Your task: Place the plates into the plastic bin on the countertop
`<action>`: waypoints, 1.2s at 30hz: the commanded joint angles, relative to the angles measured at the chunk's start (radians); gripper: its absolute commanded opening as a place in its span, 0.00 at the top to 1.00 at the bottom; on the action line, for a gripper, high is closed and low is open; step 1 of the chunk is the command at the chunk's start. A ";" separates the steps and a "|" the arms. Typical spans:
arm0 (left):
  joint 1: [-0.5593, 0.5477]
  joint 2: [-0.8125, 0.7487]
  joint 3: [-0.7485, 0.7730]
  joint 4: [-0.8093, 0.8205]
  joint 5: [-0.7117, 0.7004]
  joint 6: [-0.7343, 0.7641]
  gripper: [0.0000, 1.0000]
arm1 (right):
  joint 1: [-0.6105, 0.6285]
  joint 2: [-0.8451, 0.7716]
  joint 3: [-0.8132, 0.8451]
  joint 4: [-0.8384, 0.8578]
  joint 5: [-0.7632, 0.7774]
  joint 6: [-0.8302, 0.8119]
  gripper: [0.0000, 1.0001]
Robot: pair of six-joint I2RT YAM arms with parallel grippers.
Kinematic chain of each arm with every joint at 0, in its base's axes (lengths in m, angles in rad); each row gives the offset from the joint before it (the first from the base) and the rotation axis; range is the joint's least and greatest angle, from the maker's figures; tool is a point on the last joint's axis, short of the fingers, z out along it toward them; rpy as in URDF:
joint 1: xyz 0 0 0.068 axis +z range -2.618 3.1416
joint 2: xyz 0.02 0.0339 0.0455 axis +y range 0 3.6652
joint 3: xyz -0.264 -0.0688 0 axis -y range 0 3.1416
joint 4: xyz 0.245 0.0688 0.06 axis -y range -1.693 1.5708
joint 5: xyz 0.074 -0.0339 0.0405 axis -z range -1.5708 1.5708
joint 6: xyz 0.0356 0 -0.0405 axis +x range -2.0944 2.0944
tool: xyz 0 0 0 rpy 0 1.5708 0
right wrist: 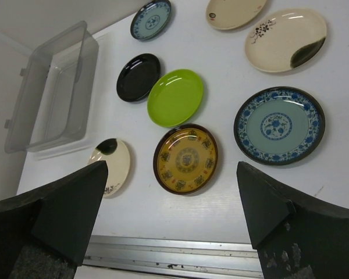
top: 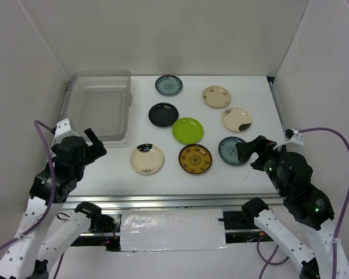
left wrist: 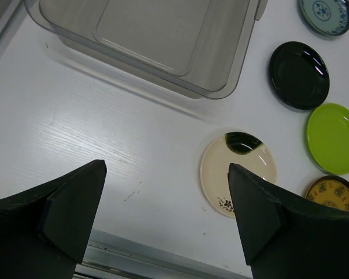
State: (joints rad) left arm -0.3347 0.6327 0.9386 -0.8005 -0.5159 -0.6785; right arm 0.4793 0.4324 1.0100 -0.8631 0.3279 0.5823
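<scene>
Left gripper (left wrist: 166, 174), jaws spread, hovers near dark-marked cream plate (left wrist: 238, 174).

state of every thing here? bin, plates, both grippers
plastic bin: upright, empty
far blue plate: on countertop, face up
black plate: on countertop, face up
lime green plate: on countertop, face up
brown-gold plate: on countertop, face up
near blue plate: on countertop, face up
far cream plate: on countertop, face up
right cream plate: on countertop, face up
near cream plate: on countertop, face up
left gripper: open, empty
right gripper: open, empty
</scene>
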 commanded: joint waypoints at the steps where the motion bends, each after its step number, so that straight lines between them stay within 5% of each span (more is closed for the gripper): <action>1: -0.004 0.007 0.031 -0.020 -0.059 -0.053 0.01 | 0.012 0.002 0.029 -0.007 -0.016 -0.018 0.00; 8: -0.003 0.019 0.042 -0.034 -0.067 -0.053 0.01 | 0.016 -0.034 0.012 0.030 -0.043 -0.027 0.00; 12: -0.001 0.035 -0.007 -0.003 0.157 -0.105 0.01 | 0.016 -0.031 0.002 0.045 -0.101 -0.047 0.00; 17: -0.003 0.113 -0.254 0.262 0.402 -0.202 0.01 | 0.016 -0.024 -0.016 0.081 -0.199 -0.059 0.00; 25: -0.004 0.378 -0.438 0.545 0.493 -0.262 0.01 | 0.016 -0.030 -0.062 0.128 -0.314 -0.062 0.00; 32: -0.001 0.607 -0.532 0.843 0.576 -0.300 0.11 | 0.016 -0.009 -0.070 0.142 -0.369 -0.062 0.00; 36: 0.000 0.697 -0.540 0.894 0.577 -0.317 0.33 | 0.016 -0.017 -0.062 0.145 -0.380 -0.062 0.00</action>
State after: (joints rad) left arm -0.3347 1.2671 0.4484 0.0624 0.0391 -0.9810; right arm 0.4885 0.4129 0.9264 -0.7704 -0.0227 0.5331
